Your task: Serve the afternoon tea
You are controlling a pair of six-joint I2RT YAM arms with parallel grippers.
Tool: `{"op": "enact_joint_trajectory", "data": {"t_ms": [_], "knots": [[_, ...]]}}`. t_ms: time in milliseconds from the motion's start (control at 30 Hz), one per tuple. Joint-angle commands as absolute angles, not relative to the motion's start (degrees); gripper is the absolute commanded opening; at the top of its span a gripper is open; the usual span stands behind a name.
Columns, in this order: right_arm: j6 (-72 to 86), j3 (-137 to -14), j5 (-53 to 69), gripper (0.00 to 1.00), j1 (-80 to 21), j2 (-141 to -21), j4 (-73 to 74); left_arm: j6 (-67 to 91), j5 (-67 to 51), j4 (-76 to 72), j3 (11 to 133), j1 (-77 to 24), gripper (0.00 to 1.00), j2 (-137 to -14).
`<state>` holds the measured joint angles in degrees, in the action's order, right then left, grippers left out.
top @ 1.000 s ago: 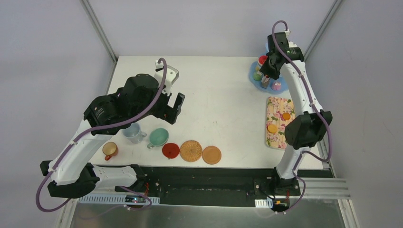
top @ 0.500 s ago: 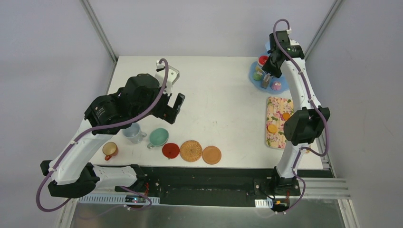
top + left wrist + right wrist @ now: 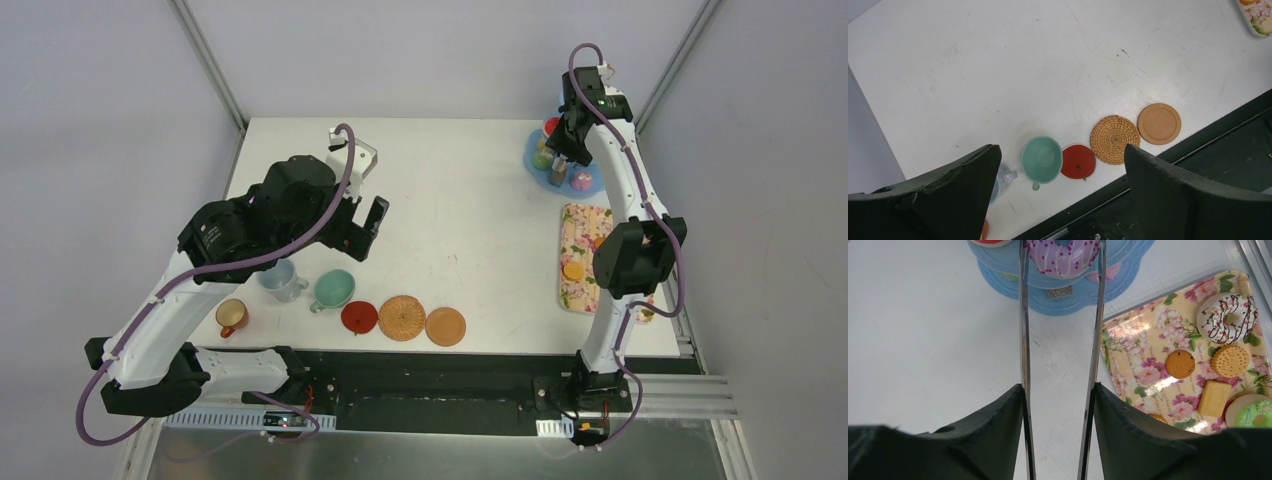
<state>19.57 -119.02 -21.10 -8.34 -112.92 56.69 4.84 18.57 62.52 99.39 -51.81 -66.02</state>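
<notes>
Now, purple donut (image 3: 1063,255): I see it on the light-blue stand (image 3: 998,265), between the tips of the long metal tongs (image 3: 1023,340).
Right gripper (image 3: 1058,390): clenched on the tongs, blades against the donut's sides.
Left gripper (image 3: 1062,147): spread wide, empty, over the mint cup (image 3: 1042,159).

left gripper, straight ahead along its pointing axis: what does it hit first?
I can't tell: the mint cup and the red coaster both sit between the open left gripper's fingers in its wrist view, but it's unclear what its axis meets first.
</notes>
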Motion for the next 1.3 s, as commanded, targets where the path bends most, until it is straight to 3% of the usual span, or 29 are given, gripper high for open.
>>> {"op": "enact_joint_trajectory", "data": {"t_ms": [0, 533, 1267], "knots": [[18.31, -121.15, -22.68, 0.54, -8.09, -111.14, 56.0, 3.6, 20.12, 62.93, 99.14, -52.28, 1.0, -65.97], [19.65, -114.59, -17.6, 0.56, -8.53, -104.81, 53.58, 4.14, 18.47, 62.8, 99.31, -52.26, 1.0, -65.68], [24.54, -113.91, -12.68, 0.55, -10.57, -106.06, 50.27, 4.48, 18.98, 63.19, 98.97, -52.14, 1.0, -65.03]]}}
